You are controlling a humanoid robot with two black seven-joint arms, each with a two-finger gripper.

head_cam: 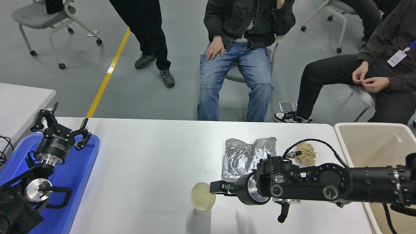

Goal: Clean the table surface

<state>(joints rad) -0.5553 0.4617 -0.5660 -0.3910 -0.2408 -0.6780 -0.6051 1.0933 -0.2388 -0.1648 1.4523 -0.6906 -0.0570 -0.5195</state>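
The table surface (146, 156) is a wide matte white top. On it stand a white paper cup (202, 202), upright near the front, a crumpled sheet of silver foil (242, 156) and a ball of brown paper (306, 152). My right gripper (213, 188) reaches in from the right and sits at the cup's right rim; from this side view I cannot make out whether it is open or shut, or whether it holds the rim. Its arm passes just in front of the foil and the paper ball. My left gripper (61, 125) is parked open over the blue tray.
A blue tray (78, 175) lies at the table's left end, under the left arm. A beige bin (373, 143) stands against the right end. A smaller white table (19, 100) is at the far left. Two people sit and one stands beyond the far edge.
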